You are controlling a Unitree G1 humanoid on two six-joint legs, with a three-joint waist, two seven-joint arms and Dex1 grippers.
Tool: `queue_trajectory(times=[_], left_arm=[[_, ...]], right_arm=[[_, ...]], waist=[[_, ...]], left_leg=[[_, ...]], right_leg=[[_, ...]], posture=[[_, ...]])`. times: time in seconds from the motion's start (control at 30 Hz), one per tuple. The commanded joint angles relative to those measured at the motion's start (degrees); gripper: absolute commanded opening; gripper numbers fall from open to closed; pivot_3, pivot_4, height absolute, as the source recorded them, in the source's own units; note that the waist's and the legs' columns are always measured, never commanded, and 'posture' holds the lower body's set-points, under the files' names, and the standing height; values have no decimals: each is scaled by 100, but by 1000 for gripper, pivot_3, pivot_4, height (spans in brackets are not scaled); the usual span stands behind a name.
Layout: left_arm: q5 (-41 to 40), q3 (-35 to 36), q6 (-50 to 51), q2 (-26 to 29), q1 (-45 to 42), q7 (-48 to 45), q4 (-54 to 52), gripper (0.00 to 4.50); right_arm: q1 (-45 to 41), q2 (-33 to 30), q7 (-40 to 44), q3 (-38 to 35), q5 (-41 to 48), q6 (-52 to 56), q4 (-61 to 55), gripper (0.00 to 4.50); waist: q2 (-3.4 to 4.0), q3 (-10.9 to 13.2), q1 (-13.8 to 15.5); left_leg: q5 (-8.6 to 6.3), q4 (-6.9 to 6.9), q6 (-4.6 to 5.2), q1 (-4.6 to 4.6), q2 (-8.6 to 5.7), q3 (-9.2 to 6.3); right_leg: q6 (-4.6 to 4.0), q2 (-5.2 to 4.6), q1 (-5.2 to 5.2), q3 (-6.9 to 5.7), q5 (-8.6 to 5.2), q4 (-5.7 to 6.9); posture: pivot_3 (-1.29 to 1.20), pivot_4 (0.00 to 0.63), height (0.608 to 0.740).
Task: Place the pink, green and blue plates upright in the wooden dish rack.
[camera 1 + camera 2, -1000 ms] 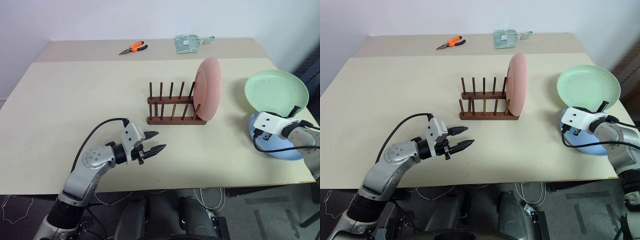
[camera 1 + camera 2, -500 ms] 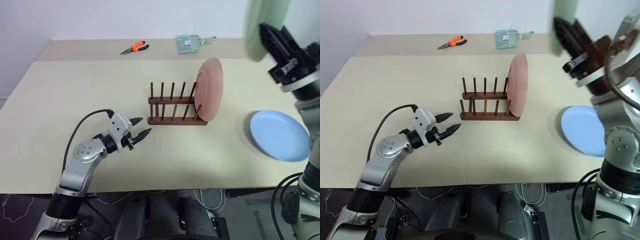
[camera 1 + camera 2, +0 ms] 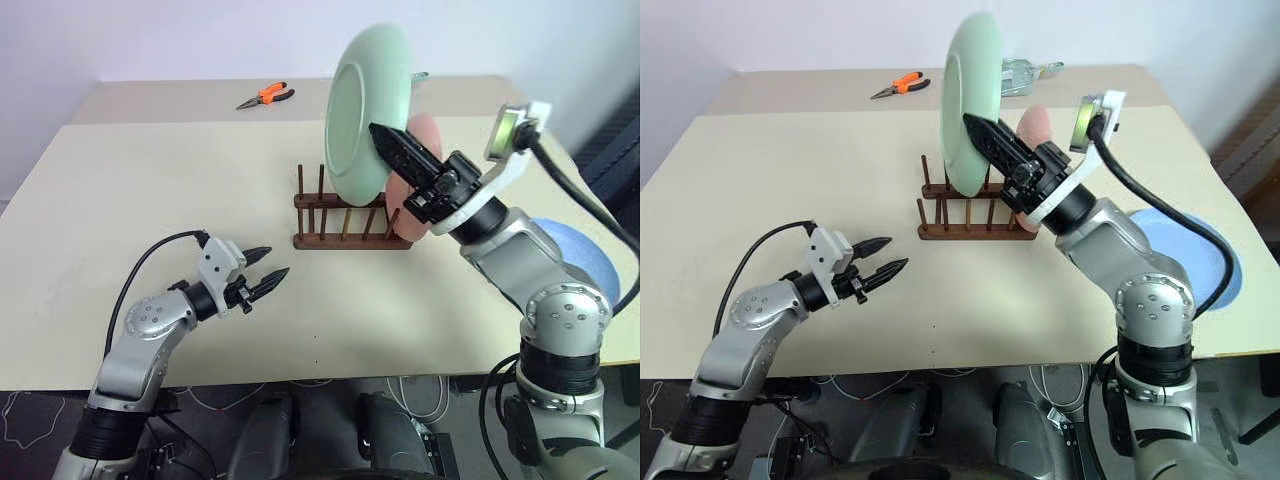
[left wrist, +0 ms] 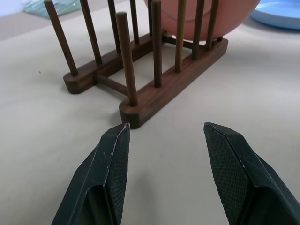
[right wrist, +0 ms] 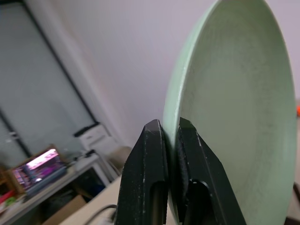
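Right pincer point(image 3: 385, 138), clamped on the green plate's point(image 3: 362, 125) rim, had swung it upright above the rack point(image 3: 345, 215); slotting seemed next.

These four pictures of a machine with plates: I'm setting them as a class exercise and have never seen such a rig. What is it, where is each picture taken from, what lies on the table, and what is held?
It is a humanoid robot with two arms, each ending in a two-fingered black gripper. Two pictures come from cameras in its head, looking down over a beige table. The other two come from cameras on its wrists, looking along the fingers.

On the table stands a wooden dish rack with a pink plate upright at one end. A blue plate lies flat by the right arm. Orange pliers lie at the far side.

The right gripper pinches the rim of a green plate, held upright above the rack. The left gripper is open, holding nothing, pointing toward the rack.
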Motion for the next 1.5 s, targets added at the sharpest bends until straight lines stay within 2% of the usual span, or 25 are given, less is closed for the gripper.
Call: queue_trajectory(times=[0.03,0.27,0.37,0.47,0.53,0.67,0.8,1.03,1.13,1.23,1.37,1.5], left_arm=[[-73,52,29,-3,-7,24,-277,2555],[-69,-11,93,-20,-31,8,-322,2555],[-66,-32,124,-34,-50,10,-344,2555],[-54,-51,133,-43,-51,9,-358,2555],[-44,-76,139,-51,-42,2,-369,2555],[-31,-122,163,-68,-35,2,-395,2555],[-30,-147,179,-80,-37,-10,-395,2555],[-19,-203,164,-65,-35,-41,-385,2555],[-2,-285,130,-58,-94,-121,-329,2555],[67,-458,58,-80,-201,-237,-197,2555],[126,-638,0,-168,-400,-352,-23,2555],[145,-751,-27,-253,-577,-438,92,2555]], right_arm=[[-41,94,-83,-20,-281,-48,88,15],[-4,193,-129,107,-855,125,433,15],[-10,239,-87,90,-1057,139,561,1003],[-44,282,-35,56,-1245,92,597,2508],[-136,127,145,155,-1666,-3,553,3555],[-273,-59,509,260,-2233,-87,419,3555],[-630,-558,988,258,-2817,-218,151,3555],[-684,-1658,1492,-575,-3356,-326,194,3555],[201,-2463,1856,-1141,-3964,-383,625,3555],[1646,-2959,2271,-1461,-4492,-424,780,3555],[2810,-2784,2122,-1273,-4895,-273,567,3555],[3238,-2499,1550,-871,-5545,89,816,3555]], waist=[[0,0,-3],[1,0,-19],[1,0,-47],[1,0,-77],[1,0,-82],[1,0,-87],[2,1,-84],[0,1,-52],[-7,-3,30],[-12,-6,106],[7,-6,4],[15,-11,-78]], left_leg=[[0,-1,0,0,0,0],[0,-1,0,1,0,2],[0,-1,0,1,0,2],[0,-1,0,1,-1,3],[0,-1,1,1,0,2],[1,1,1,2,0,3],[0,1,1,2,0,5],[0,3,1,0,-2,5],[0,3,1,0,-3,4],[-1,1,3,-1,-3,5],[-2,1,6,2,-4,12],[-2,8,5,12,6,17]], right_leg=[[0,1,0,0,0,0],[0,4,-1,-4,0,2],[0,5,-1,-4,0,2],[1,6,0,-5,0,2],[2,8,0,-5,1,3],[2,21,0,-6,1,4],[3,23,-1,-6,1,5],[3,21,4,-7,0,-2],[2,18,6,-8,0,-6],[0,15,13,-10,-2,-15],[0,4,12,-6,-2,-11],[0,29,12,9,-2,-6]], posture=[[0,150,738],[0,150,738],[0,150,738],[0,150,738],[0,150,738],[0,150,738],[0,150,738],[0,150,738],[0,150,738],[0,150,738],[0,150,738],[0,150,738]])
